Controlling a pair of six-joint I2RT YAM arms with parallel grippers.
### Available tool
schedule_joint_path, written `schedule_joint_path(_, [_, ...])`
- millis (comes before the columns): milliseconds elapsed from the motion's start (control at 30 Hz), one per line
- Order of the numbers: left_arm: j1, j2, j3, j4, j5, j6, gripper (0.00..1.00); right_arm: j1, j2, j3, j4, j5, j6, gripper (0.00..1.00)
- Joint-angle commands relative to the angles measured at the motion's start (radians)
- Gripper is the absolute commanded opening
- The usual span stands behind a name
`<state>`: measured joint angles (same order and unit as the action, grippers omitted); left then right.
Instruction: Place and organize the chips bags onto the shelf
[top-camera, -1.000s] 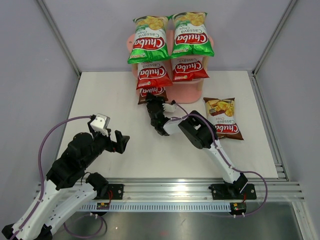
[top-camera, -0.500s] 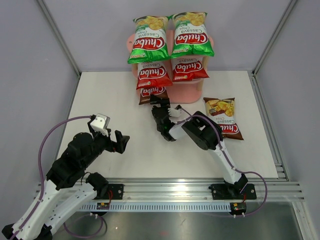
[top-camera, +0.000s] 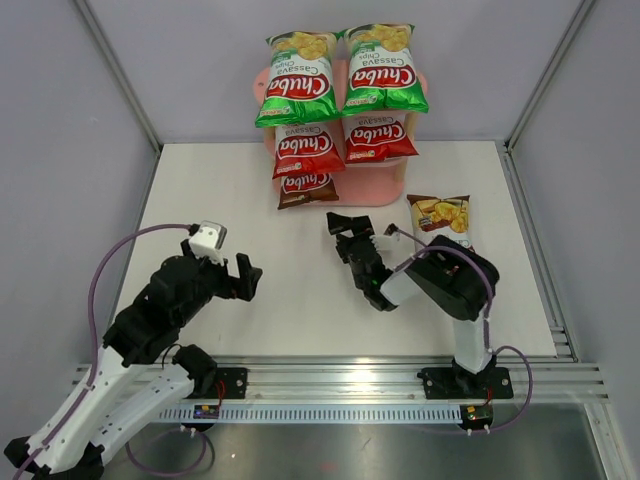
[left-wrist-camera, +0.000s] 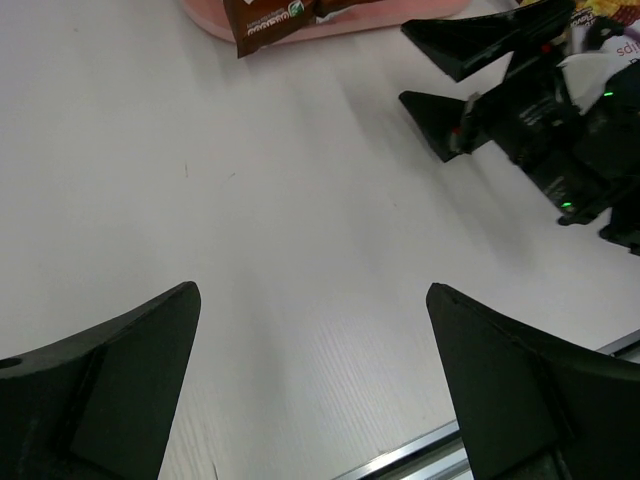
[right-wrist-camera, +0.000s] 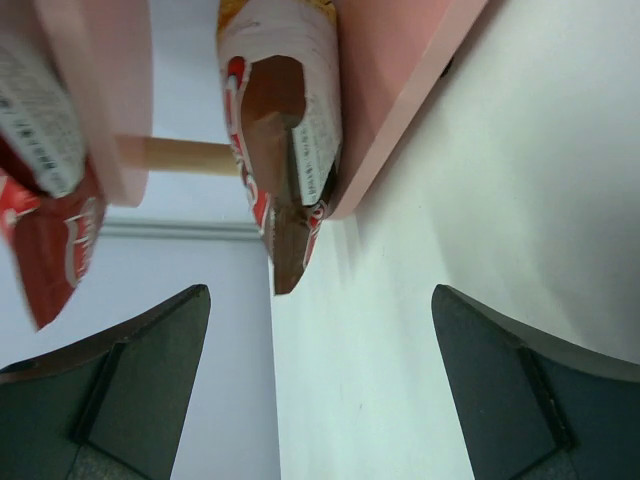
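The pink shelf (top-camera: 375, 186) stands at the table's far edge. Two green chips bags (top-camera: 297, 85) lie on its top board and two red ones (top-camera: 305, 150) on the middle board. One brown bag (top-camera: 305, 188) rests on the left of the bottom board, its end overhanging (right-wrist-camera: 285, 120). A second brown bag (top-camera: 443, 222) lies flat on the table at the right, partly behind my right arm. My right gripper (top-camera: 350, 228) is open and empty, a short way in front of the shelf. My left gripper (top-camera: 246, 278) hangs open and empty over the table's near left.
Grey walls close in the white table (top-camera: 220, 200) on three sides. A metal rail (top-camera: 350, 375) runs along the near edge. In the left wrist view my right arm's fingers (left-wrist-camera: 470, 80) point toward the shelf. A wooden post (right-wrist-camera: 185, 155) shows between the boards.
My right gripper opened, let go of the brown bag on the bottom board and drew back toward the near right. The left arm shifted only slightly.
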<state>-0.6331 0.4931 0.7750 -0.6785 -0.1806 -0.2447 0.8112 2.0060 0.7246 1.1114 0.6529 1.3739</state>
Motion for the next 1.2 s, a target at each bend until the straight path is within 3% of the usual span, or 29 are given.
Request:
schedule_joint_path(0, [0.001,0.056,0.017,0.040,-0.019,-0.070,0.99,-0.055,-0.191,-0.099,-0.023,-0.134,-0.090,0.99])
schedule_joint_path(67, [0.001,0.077,0.035,0.030,0.001,-0.097,0.99,-0.078,-0.315,-0.168,-0.096,-0.222,-0.125,0.99])
schedule_joint_path(167, [0.001,0.091,0.038,0.054,0.062,-0.151,0.99,-0.093,-0.505,-0.211,-0.309,-0.257,-0.248,1.00])
schedule_joint_path(200, [0.001,0.090,0.030,0.077,0.090,-0.169,0.99,-0.093,-0.554,-0.211,-0.447,-0.259,-0.318,1.00])
schedule_joint_path(233, [0.001,0.082,0.017,0.108,0.172,-0.210,0.99,-0.093,-0.603,-0.202,-0.517,-0.253,-0.352,0.99])
schedule_joint_path(367, [0.001,0.102,-0.078,0.414,0.386,-0.352,0.99,-0.099,-0.907,-0.119,-0.964,-0.138,-0.452,0.99])
schedule_joint_path(400, [0.001,0.119,-0.107,0.462,0.420,-0.381,0.99,-0.099,-0.949,-0.087,-1.248,-0.084,-0.402,0.99])
schedule_joint_path(433, [0.001,0.148,-0.114,0.505,0.446,-0.410,0.99,-0.099,-0.987,-0.036,-1.354,0.010,-0.383,1.00])
schedule_joint_path(567, [0.000,0.351,-0.140,0.728,0.524,-0.530,0.99,-0.099,-1.206,0.007,-1.637,0.025,-0.484,1.00])
schedule_joint_path(700, [-0.016,0.544,-0.125,0.888,0.535,-0.607,0.99,-0.101,-1.401,0.018,-1.798,-0.019,-0.509,0.99])
schedule_joint_path(867, [-0.105,0.816,0.024,0.983,0.477,-0.657,0.99,-0.101,-1.631,0.078,-1.993,-0.025,-0.495,0.99])
schedule_joint_path(1000, [-0.168,1.121,0.191,1.039,0.483,-0.685,0.99,-0.099,-1.727,0.145,-2.041,-0.038,-0.515,0.99])
schedule_joint_path(1167, [-0.221,1.369,0.394,1.045,0.446,-0.746,0.99,-0.099,-1.742,0.190,-2.108,-0.027,-0.555,1.00])
